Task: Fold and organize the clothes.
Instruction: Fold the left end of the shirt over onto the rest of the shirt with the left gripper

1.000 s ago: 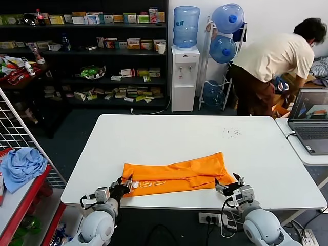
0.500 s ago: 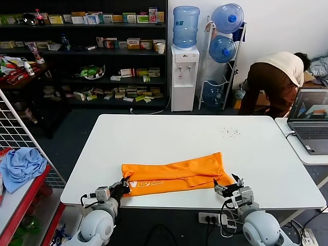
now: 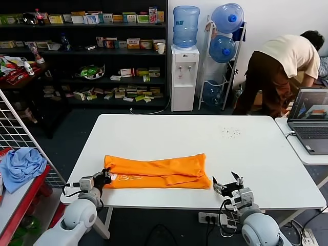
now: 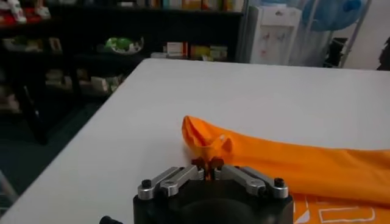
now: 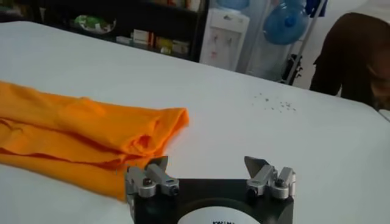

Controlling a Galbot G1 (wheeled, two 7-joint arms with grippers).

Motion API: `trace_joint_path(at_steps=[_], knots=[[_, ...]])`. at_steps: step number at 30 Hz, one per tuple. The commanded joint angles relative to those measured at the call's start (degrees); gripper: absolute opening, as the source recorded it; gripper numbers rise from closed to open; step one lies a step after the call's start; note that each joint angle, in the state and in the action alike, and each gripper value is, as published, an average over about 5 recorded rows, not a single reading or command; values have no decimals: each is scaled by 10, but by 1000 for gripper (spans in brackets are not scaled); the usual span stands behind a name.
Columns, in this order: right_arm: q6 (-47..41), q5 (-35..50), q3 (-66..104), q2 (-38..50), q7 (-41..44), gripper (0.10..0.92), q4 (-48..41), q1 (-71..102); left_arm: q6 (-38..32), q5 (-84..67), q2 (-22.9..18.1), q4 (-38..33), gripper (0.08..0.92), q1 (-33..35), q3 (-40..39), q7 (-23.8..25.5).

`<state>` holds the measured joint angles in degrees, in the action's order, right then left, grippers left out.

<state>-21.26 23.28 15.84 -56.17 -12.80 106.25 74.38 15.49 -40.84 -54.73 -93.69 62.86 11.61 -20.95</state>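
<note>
The orange T-shirt lies folded into a long band across the front of the white table, with white lettering near its left end. My left gripper is shut on the shirt's left edge; the left wrist view shows the fingertips pinching orange cloth. My right gripper is open and empty, just right of the shirt's right end. In the right wrist view the shirt lies beside the open gripper, apart from the far finger.
A laptop sits on a side table at the right. A person bends over behind it. A wire rack with a light blue cloth stands at the left. Shelves and a water dispenser stand behind the table.
The left gripper has pulled the shirt's left end leftward along the table's front. The right gripper has stayed open and now stands clear of the shirt's right end.
</note>
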Motion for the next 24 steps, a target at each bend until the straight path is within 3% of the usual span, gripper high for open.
trace_joint_path(at_steps=[1, 5, 10, 16, 24], knots=[[17, -26, 4, -5, -1, 823, 7, 7, -10, 7, 106, 48, 136, -35, 47, 1], [26, -33, 6, -9, -3, 823, 3, 8, -4, -3, 119, 21, 136, -36, 49, -4], [33, -44, 5, -12, -2, 823, -11, 6, 21, -44, 105, -87, 136, -11, 18, -27], [41, -54, 8, -11, 0, 823, -28, 7, 41, -87, 55, -152, 136, -10, -57, -61], [41, -57, 4, -12, -1, 823, -51, -6, 45, -97, -40, -149, 136, -66, -154, -83]])
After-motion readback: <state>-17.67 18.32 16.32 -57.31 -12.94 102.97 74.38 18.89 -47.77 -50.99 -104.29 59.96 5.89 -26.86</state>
